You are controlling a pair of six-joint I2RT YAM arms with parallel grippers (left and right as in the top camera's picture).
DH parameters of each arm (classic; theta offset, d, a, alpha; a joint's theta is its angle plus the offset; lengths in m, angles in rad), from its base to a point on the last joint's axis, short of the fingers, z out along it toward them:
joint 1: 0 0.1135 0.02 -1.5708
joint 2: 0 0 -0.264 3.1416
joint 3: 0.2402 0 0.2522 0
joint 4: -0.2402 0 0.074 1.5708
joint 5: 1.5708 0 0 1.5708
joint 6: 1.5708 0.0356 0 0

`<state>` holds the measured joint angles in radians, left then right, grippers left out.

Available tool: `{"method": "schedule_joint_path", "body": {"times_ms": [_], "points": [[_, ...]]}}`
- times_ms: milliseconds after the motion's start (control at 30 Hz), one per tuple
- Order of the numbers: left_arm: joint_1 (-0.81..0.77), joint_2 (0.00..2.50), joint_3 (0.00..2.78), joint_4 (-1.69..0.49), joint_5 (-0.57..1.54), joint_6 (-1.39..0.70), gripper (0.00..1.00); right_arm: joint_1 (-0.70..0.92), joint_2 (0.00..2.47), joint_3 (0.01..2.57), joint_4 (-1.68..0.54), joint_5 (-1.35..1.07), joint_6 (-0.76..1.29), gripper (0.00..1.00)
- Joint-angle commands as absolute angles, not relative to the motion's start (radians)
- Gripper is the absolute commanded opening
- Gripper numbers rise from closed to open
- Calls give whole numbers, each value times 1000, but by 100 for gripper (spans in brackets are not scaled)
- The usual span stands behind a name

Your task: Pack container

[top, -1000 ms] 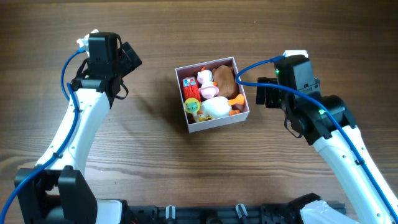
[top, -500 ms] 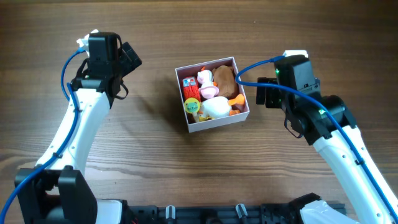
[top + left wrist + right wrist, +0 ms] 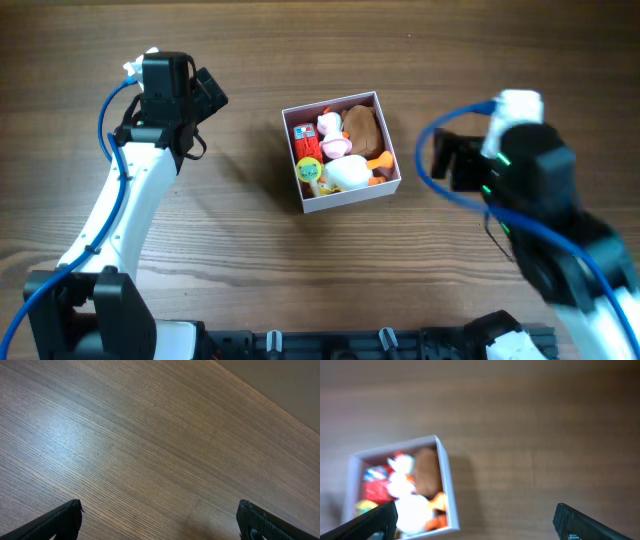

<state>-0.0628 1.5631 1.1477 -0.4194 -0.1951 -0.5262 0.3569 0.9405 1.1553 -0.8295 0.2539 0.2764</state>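
The container (image 3: pixel 302 200), a square white-walled box, sits at the table's middle, full of small toys: a brown one, a pink one, a white one, red, yellow and orange ones. It also shows, blurred, in the right wrist view (image 3: pixel 445 476) at lower left. My right gripper (image 3: pixel 476 520) is open and empty, raised to the right of the box; in the overhead view (image 3: pixel 445 160) it is blurred. My left gripper (image 3: pixel 159 522) is open and empty over bare wood, far left of the box; the overhead view shows it by the arm's head (image 3: pixel 208 92).
Wooden tabletop all around. A black rail (image 3: pixel 330 345) runs along the front edge. Blue cables loop off both arms.
My right arm has lifted and swung to the right, away from the box, and is blurred with motion. The left arm and the box have not moved.
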Motion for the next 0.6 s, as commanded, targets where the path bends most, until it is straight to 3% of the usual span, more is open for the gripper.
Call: {"method": "schedule_joint_path", "body": {"times_ms": [0,300,567], "points": [[-60,1543,1147,-421,-183,-536,100,354,757,1110,-808,224,289,99],[-60,1543,1147,-421,-183,-536,100,344,296,757,-646,223,292,100],[-60,1543,1147,-421,-183,-536,100,229,52,341,-239,107,288,99]]}}
